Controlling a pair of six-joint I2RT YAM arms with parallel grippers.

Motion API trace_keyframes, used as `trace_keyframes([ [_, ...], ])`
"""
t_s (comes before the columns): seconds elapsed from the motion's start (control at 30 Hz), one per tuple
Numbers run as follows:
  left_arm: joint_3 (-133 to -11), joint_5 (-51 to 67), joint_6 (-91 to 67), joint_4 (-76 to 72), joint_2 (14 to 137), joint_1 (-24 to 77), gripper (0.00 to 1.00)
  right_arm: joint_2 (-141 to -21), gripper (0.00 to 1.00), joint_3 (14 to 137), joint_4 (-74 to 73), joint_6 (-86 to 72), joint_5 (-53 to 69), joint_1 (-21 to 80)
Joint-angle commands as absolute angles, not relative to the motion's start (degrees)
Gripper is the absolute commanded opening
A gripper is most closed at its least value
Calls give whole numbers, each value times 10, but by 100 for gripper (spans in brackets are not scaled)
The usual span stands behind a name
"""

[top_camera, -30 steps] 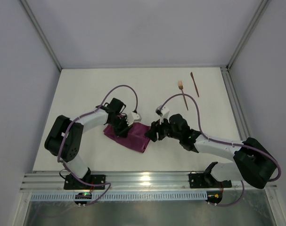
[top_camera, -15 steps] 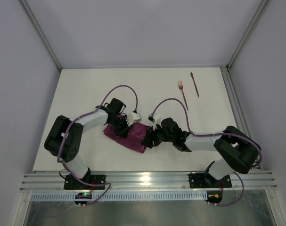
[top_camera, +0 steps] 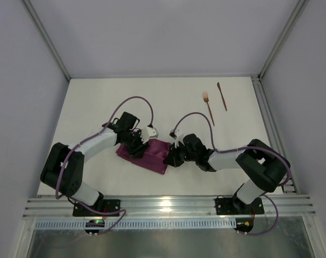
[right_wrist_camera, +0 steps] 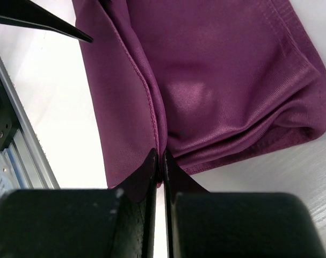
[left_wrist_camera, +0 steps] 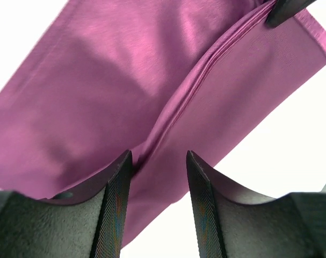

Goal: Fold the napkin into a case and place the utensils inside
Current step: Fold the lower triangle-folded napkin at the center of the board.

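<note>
Near the front of the white bench [top_camera: 98, 107], between two robot arms: purple napkin [top_camera: 153, 156], folded into a slanted oblong and lying flat.

At its left end: left pincer [top_camera: 137, 149], low over the cloth, reaching in from the far side. Seen from that wrist: jaws parted, dark ribbed fingers [left_wrist_camera: 111, 209] straddling a stitched fold line, purple cloth filling the gap between them. Whether the tips touch the cloth, cannot tell.

At the right end of the napkin: right pincer [top_camera: 171, 159], low against the edge. Seen from that wrist: black fingertips [right_wrist_camera: 136, 183] pressed together, nipping the hem where two layers meet. Off to the right of that hem, rounded folded layers stacked and bulging slightly.

Well apart, toward the far right of the bench: thin copper fork [top_camera: 208, 106], tines pointing away from the arms, and just beside it a thin copper knife [top_camera: 222, 96]. Side by side, not touching each other, both outside the cloth.
</note>
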State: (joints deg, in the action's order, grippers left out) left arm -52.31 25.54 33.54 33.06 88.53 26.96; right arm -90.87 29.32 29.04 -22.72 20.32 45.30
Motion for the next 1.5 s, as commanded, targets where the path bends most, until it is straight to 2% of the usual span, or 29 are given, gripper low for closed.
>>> trace_keyframes([
  [0.0, -505, 209, 335, 321, 836, 259, 48, -916, 4, 313, 304, -233, 215, 446],
  [0.3, -476, 106, 330, 271, 853, 223, 45, -929, 4, 331, 279, -214, 225, 442],
  [0.4, -468, 75, 316, 241, 848, 221, 39, -934, 4, 333, 276, -211, 229, 435],
  [0.43, -465, 73, 315, 236, 846, 221, 33, -935, 4, 335, 271, -210, 231, 433],
  [0.53, -461, 75, 316, 236, 839, 221, 22, -940, 4, 343, 258, -200, 233, 430],
  [0.6, -459, 79, 315, 243, 832, 221, 21, -938, 4, 346, 251, -189, 232, 431],
  [0.7, -462, 89, 311, 262, 813, 220, 25, -932, 4, 351, 237, -175, 231, 430],
  [0.83, -491, 137, 293, 292, 775, 216, 50, -925, 4, 365, 207, -147, 241, 431],
  [0.9, -511, 146, 274, 287, 757, 210, 55, -923, 4, 373, 193, -136, 248, 430],
  [1.0, -521, 99, 254, 264, 774, 204, 56, -918, 4, 382, 176, -118, 251, 430],
  [1.17, -543, 90, 215, 247, 856, 140, 50, -907, 4, 394, 149, -85, 253, 431],
  [1.47, -539, 59, 195, 205, 928, 108, 52, -909, 4, 424, 108, -45, 256, 442],
])
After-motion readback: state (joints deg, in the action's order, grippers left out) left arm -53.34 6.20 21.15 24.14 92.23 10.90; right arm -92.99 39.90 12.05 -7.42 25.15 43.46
